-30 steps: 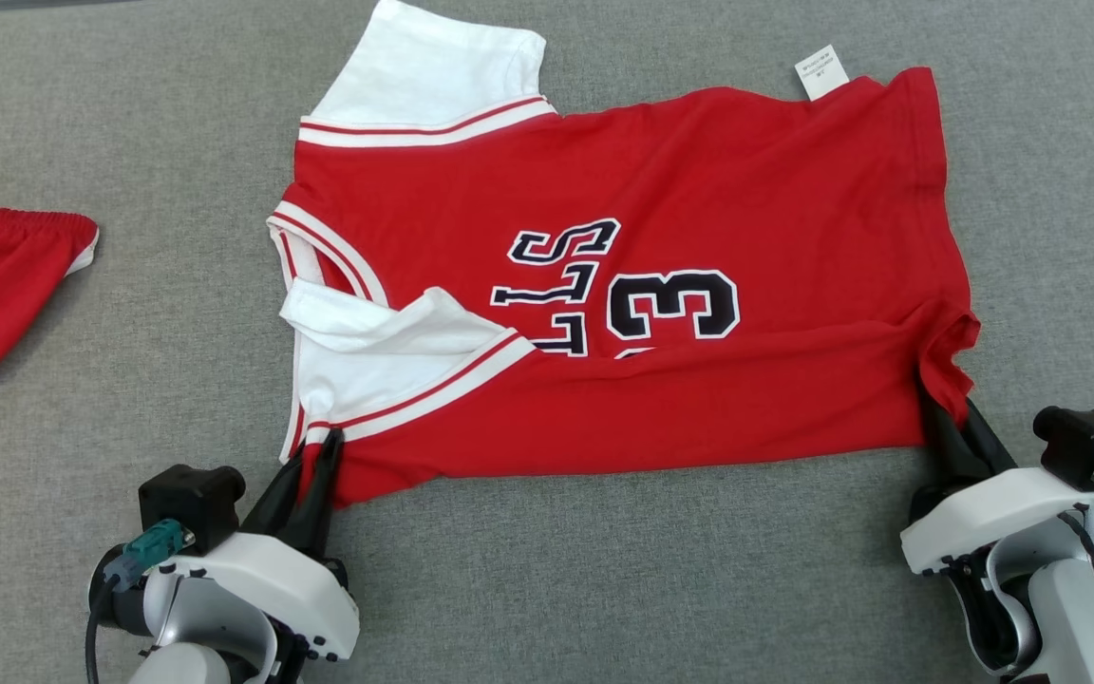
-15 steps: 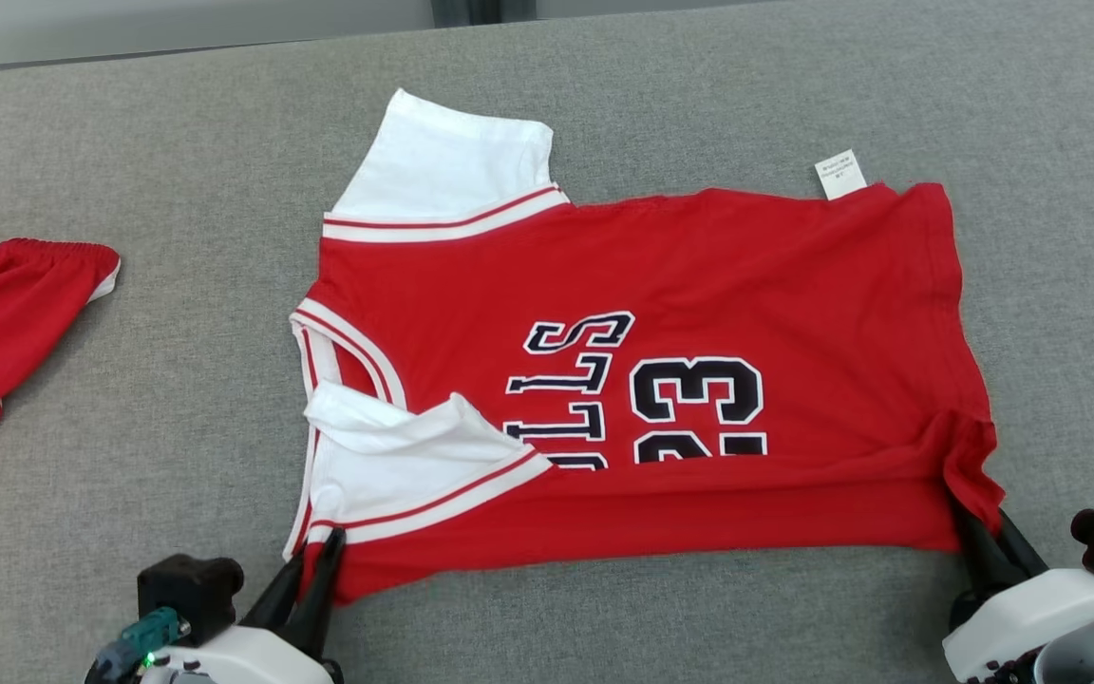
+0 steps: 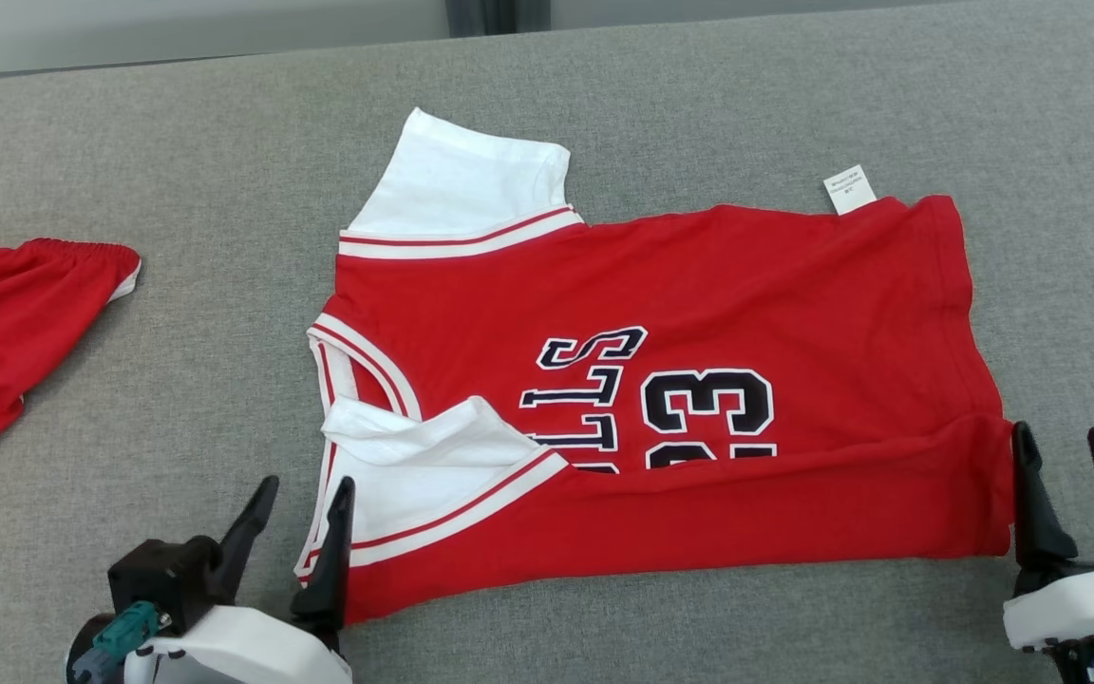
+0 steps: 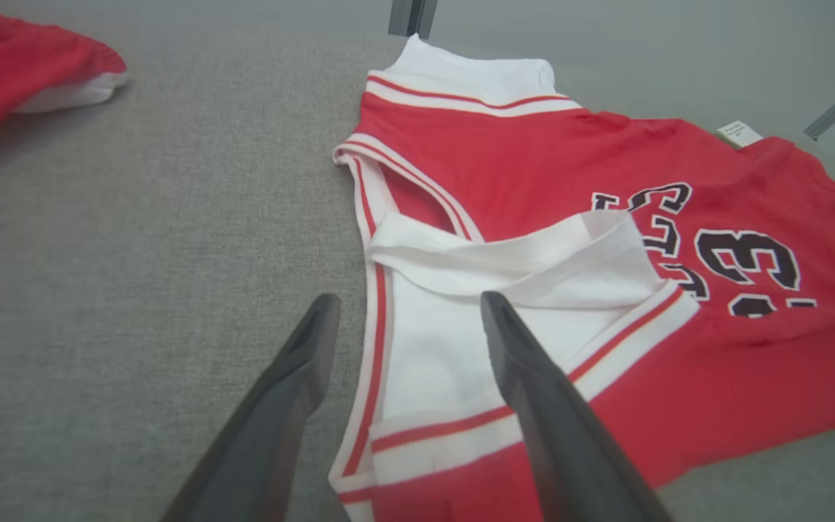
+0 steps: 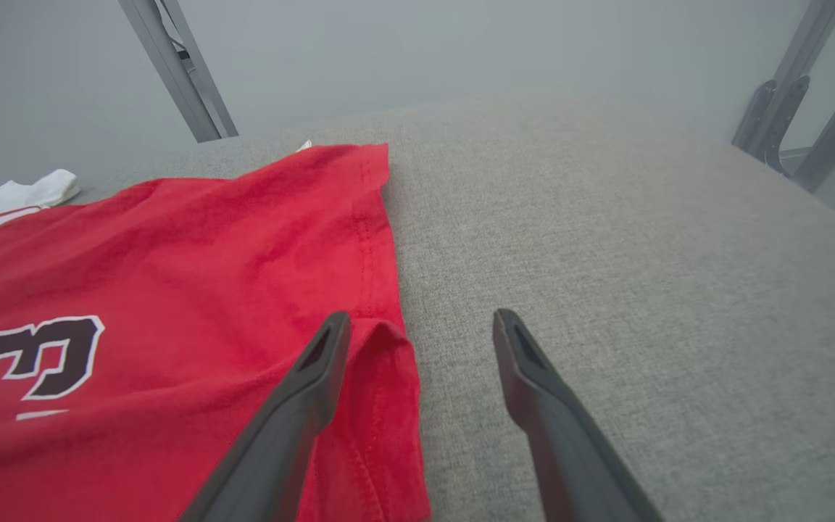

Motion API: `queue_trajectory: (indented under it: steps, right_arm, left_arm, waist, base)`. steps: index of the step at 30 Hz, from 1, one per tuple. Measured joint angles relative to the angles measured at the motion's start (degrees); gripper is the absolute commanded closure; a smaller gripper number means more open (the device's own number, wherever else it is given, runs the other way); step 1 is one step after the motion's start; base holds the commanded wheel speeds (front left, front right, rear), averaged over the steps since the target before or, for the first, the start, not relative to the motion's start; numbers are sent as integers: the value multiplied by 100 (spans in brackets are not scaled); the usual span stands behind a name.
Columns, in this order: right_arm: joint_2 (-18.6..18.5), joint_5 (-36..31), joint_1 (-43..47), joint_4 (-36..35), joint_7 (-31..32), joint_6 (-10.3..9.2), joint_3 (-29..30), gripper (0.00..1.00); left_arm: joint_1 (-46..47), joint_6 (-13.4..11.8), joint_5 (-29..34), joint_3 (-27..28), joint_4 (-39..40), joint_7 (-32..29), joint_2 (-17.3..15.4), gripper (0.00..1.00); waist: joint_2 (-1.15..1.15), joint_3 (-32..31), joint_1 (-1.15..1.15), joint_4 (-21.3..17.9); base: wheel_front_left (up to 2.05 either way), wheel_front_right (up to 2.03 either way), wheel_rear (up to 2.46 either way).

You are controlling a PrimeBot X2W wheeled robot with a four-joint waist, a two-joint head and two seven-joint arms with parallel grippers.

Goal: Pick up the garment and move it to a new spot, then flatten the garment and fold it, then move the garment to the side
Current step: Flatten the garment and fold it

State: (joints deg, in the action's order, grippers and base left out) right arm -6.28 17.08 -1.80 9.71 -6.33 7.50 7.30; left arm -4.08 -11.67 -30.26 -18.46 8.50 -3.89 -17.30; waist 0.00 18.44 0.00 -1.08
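Note:
The garment [image 3: 699,285] is a red jersey with white sleeves and dark lettering, spread sideways on the grey table. Its near long edge is folded up over the lower lettering, and a white sleeve [image 3: 414,465] lies on top. My left gripper [image 3: 307,486] stands open at the near-left corner. In the left wrist view, the striped edge of the garment [image 4: 533,167] runs between the fingers of the left gripper [image 4: 410,301]. My right gripper [image 3: 1060,435] is open beside the near-right hem corner. In the right wrist view, the garment's [image 5: 171,239] hem corner lies against the left finger of the right gripper [image 5: 421,317].
A second red garment [image 3: 6,323] with a white trim lies at the table's left side, also seen as the second red garment [image 4: 11,58]. Bare grey table [image 3: 177,190] surrounds the jersey. The table's far edge runs along the top. Metal frame posts [image 5: 178,72] stand beyond it.
Both grippers have opened and let go of the jersey's near corners; the right hem corner has dropped flat. The head camera has tilted, shifting the whole picture downward.

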Motion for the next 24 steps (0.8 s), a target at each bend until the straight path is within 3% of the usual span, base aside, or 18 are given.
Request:
queue_trajectory:
  steps: [5, 15, 24]
  right_arm:
    - [178, -516, -96, -875, -410, -1, 256, 0]
    - [291, -857, -73, -1666, -310, 0, -218, 0]
    - [344, -803, 195, -1685, -192, 0, -222, 0]
  left_arm:
    - [342, -163, 423, 174, 222, 439, -121, 0]
    - [819, -448, 991, 376, 586, 961, -252, 0]
    - [780, -285, 738, 487, 166, 1394, -201, 0]
  waist:
    - [0, -117, 0, -59]
    - [0, -370, 0, -49]
    - [0, -547, 0, 25]
  base:
    - [0, 0, 0]
    - [0, 0, 0]
    - [0, 0, 0]
